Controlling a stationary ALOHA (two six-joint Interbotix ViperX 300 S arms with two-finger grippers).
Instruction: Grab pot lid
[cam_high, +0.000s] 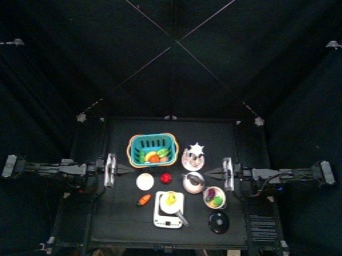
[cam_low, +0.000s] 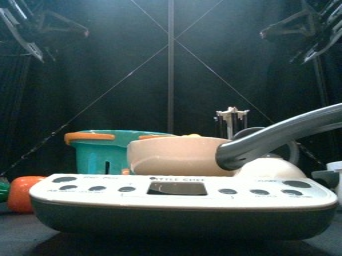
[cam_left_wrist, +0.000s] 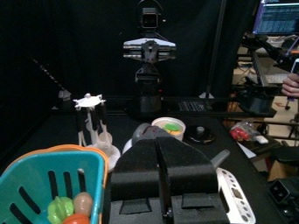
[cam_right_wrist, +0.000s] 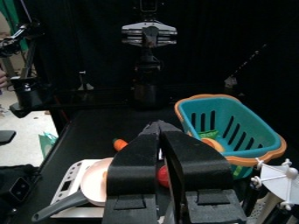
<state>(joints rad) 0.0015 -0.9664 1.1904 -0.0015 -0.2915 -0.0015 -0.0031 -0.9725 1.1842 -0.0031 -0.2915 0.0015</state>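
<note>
The toy induction cooker blocks our front view; our right gripper (cam_right_wrist: 163, 149), jaws pressed together, sits far from the pot lid (cam_high: 219, 222) and may hit the neighbouring bowl (cam_high: 214, 199)

Legible text in one place only. The toy induction cooker has a dark display window and the words "LITTLE CHEF" above it on its front panel. A monitor (cam_left_wrist: 278, 16) past the curtains in the left wrist view shows lit content, unreadable. No labels, brands or numbers on the other items.
</note>
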